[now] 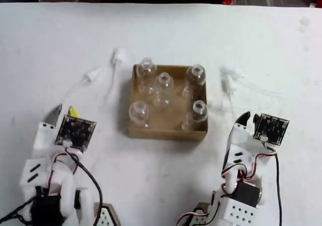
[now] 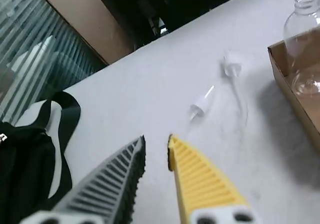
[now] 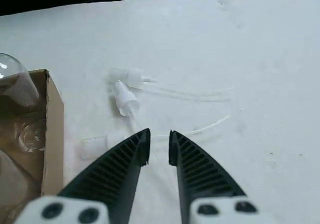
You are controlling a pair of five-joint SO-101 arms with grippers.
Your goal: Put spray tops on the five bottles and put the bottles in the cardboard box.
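Left gripper (image 2: 156,139) and right gripper (image 3: 159,134) hang slightly parted, holding nothing. Five uncapped bottles (image 1: 163,82) stand in the box (image 1: 166,134); spray tops (image 3: 125,100) lie on the table (image 1: 151,29) either side. If I pinch carelessly, a top may skid or its thin tube bend.

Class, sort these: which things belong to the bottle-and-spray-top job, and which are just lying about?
Job: five uncapped bottles, cardboard box holding them, two spray tops left of it, three more right.
Lying about: black bag beyond the table edge.

Bright even light glares off the table (image 1: 166,29), shadows faint.
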